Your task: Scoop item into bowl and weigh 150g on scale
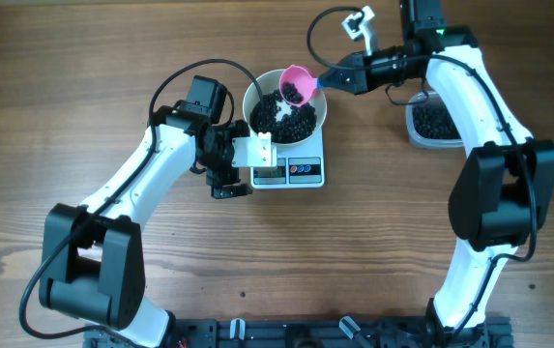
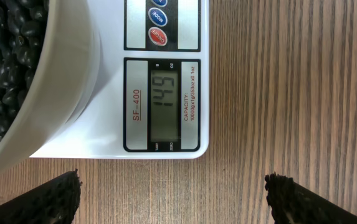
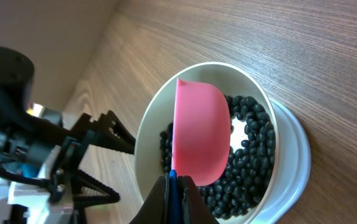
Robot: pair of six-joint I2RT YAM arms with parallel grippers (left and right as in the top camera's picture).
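1. Progress: nearly done. The bowl (image 1: 322, 116) sits on the scale (image 2: 103, 74), loaded with black beans (image 1: 294, 123). The display (image 2: 164, 104) reads 149, a hair under target.
2. Left to do, as I judge it: drop in a bean or two, confirm the reading, then put the scoop away.
3. Pink scoop (image 1: 297, 87) hangs over the bowl's far-right rim with some beans inside. From the right wrist view it is tipped, underside toward the camera, mouth over the pile.
4. Right fingers (image 3: 190, 202): pressed together, pinching the scoop's thin blue handle. Nothing else is touched.
5. Left fingers (image 2: 53, 200): spread fully, holding nothing. The tips hover above the wooden surface (image 2: 290, 93) just left of the scale, clear of it, with the wrist camera aimed at the display.
6. Supply: clear tub (image 1: 414, 121) of beans sits near the right arm, well apart from the scale.
7. Risk, my call: one careless tilt overshoots the target, so feed beans singly.
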